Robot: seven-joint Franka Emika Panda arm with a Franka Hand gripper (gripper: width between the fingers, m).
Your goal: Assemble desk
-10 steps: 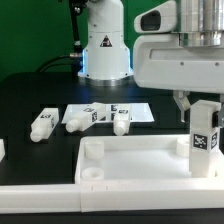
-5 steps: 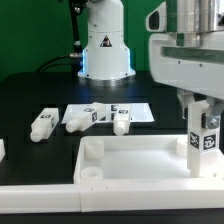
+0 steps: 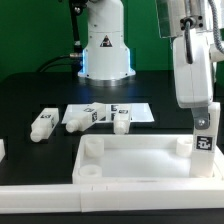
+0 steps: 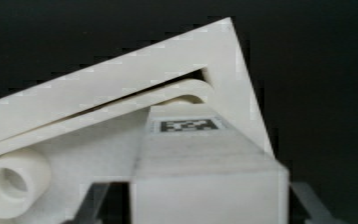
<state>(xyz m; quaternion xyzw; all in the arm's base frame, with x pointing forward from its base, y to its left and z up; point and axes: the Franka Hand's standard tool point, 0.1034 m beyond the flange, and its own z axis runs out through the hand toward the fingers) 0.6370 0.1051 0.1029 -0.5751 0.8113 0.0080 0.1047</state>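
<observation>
The desk tabletop [image 3: 130, 141], a large white rimmed tray with round corner sockets, lies at the front of the table. My gripper [image 3: 203, 118] is shut on a white desk leg [image 3: 203, 143] with a square tag. It holds the leg upright at the tabletop's near corner at the exterior view's right, on its socket [image 3: 183, 146]. In the wrist view the leg [image 4: 202, 160] fills the space between my dark fingers [image 4: 105, 200], pointing at the tabletop corner [image 4: 87, 110] and its socket [image 4: 194, 98]. The gripper [image 4: 202, 205] is closed on the leg's flat sides.
Three loose white legs [image 3: 42, 123], [image 3: 80, 116], [image 3: 121, 120] lie behind the tabletop, two of them on the marker board [image 3: 140, 110]. The robot base [image 3: 105, 45] stands at the back. A small white part [image 3: 2, 150] shows at the left edge.
The wrist has turned about its vertical axis, so the gripper body now looks narrower. The held leg has stayed at the tabletop's right near corner.
</observation>
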